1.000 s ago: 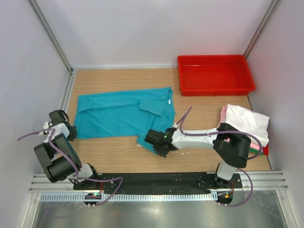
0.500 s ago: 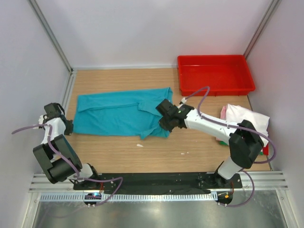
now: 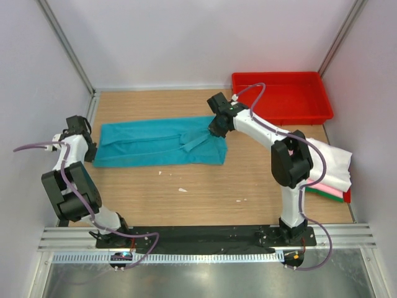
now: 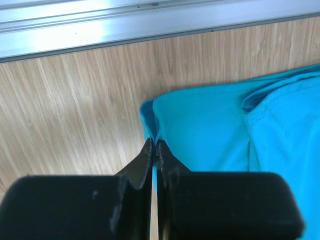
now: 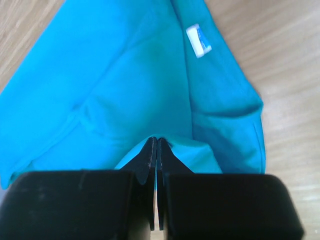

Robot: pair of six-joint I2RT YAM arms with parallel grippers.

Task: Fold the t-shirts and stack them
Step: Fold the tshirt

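The teal t-shirt (image 3: 158,141) lies folded lengthwise as a long band across the middle of the table. My left gripper (image 3: 87,138) is shut on its left edge (image 4: 156,131). My right gripper (image 3: 215,128) is shut on cloth at the shirt's far right corner, holding a fold (image 5: 155,135). The white neck label (image 5: 198,40) shows in the right wrist view. A stack of folded white (image 3: 325,160), pink and green shirts sits at the right edge, partly hidden by my right arm.
A red plastic tray (image 3: 280,97) stands at the back right, just beyond my right gripper. A metal rail (image 4: 125,22) runs along the table's left side by my left gripper. Small white specks (image 3: 182,189) lie on the wood in front.
My right gripper carried the shirt's near right edge from the front of the table up to the far edge, folding the shirt into a band. My left gripper moved farther back with the left edge.
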